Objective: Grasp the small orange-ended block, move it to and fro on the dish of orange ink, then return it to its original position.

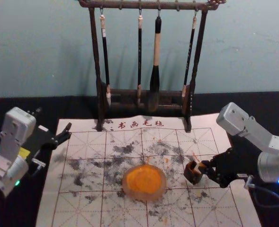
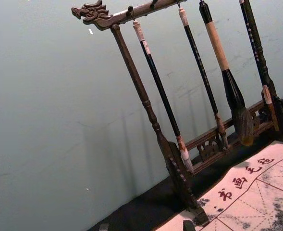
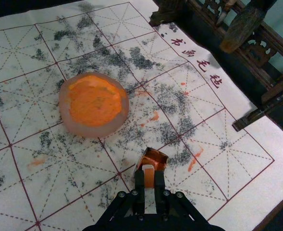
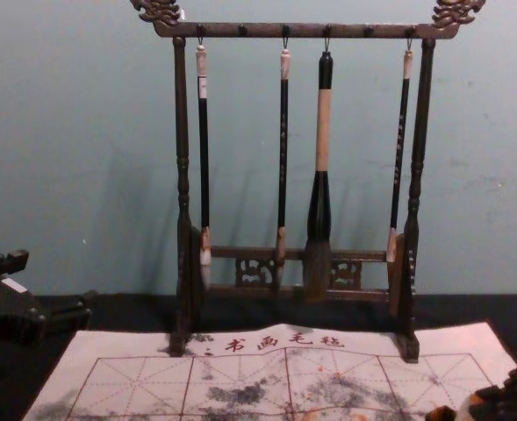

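Note:
On the mat's right side, my right gripper is shut on the small orange-ended block. In the right wrist view the block, pale on top and orange below, sits between the fingers of my right gripper. A dark brown square piece, orange inside, adjoins it; whether they are joined I cannot tell. The orange ink dish lies left of them, apart from the gripper. My left gripper is idle and open at the mat's left edge; its tips frame the bottom of the left wrist view, left gripper.
A dark wooden rack with several hanging brushes stands behind, its feet at the mat's far edge. The gridded mat carries black smudges and a few orange marks. A plain wall rises behind the rack.

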`<state>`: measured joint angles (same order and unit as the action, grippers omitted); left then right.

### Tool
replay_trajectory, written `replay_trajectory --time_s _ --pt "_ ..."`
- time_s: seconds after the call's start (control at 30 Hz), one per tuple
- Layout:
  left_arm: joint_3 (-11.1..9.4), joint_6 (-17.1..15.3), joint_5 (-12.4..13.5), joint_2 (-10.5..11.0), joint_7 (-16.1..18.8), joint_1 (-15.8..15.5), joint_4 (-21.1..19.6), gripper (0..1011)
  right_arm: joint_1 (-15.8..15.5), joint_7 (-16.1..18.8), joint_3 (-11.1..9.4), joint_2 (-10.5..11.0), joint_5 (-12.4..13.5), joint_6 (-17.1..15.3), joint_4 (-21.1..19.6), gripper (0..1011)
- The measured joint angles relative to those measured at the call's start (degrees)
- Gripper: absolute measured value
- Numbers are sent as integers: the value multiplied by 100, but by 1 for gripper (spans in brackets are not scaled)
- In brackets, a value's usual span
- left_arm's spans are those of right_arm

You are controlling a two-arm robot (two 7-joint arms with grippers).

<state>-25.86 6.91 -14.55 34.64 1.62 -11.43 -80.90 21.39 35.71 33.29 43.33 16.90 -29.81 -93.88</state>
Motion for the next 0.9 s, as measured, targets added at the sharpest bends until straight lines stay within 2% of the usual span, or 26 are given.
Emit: replay_trajectory --time_s 0.63,0.9 --pt "0 0 0 0 0 0 0 1002 0 0 0 0 1 -5 0 92" --pt "0 0 0 0 0 -1 0 1001 -2 0 6 0 -4 -20 4 283"
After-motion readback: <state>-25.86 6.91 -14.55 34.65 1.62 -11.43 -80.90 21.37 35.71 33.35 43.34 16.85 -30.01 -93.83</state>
